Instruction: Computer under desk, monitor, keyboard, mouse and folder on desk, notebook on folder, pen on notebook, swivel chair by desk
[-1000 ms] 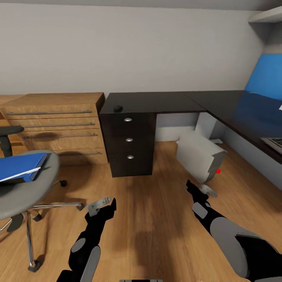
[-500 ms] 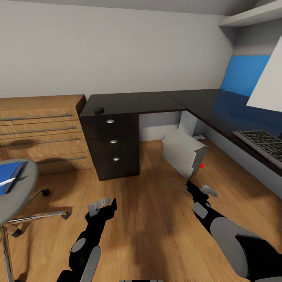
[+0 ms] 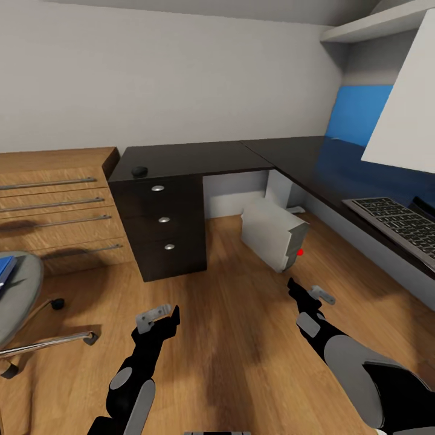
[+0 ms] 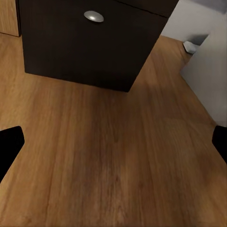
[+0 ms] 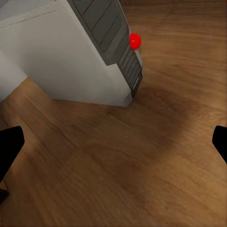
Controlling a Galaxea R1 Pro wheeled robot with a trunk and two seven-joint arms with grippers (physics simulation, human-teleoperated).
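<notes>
The desk (image 3: 241, 156) has a glossy black L-shaped top against the grey wall. On the floor in the opening below it stands the light-grey computer (image 3: 272, 232), turned at an angle, its red dot facing me; its front also shows in the right wrist view (image 5: 71, 47). The keyboard (image 3: 393, 220) lies on the desk's right wing below the monitor's white back (image 3: 405, 115). A small black mouse (image 3: 139, 171) sits at the desk's left end. The swivel chair (image 3: 15, 290) with a sliver of blue folder (image 3: 5, 269) is at the left edge. Left gripper (image 3: 158, 318) and right gripper (image 3: 309, 296) hang open over the floor, holding nothing.
A black three-drawer pedestal (image 3: 160, 229) holds up the desk's left end. An oak drawer unit (image 3: 54, 205) stands left of it. A white shelf (image 3: 374, 24) and a blue wall panel (image 3: 356, 115) are at the upper right. Wood floor (image 3: 229, 338) stretches between me and the desk.
The camera has swung right: chair, folder and drawers slid toward the picture's left edge, while keyboard and monitor came further into view. Both arms keep the same pose.
</notes>
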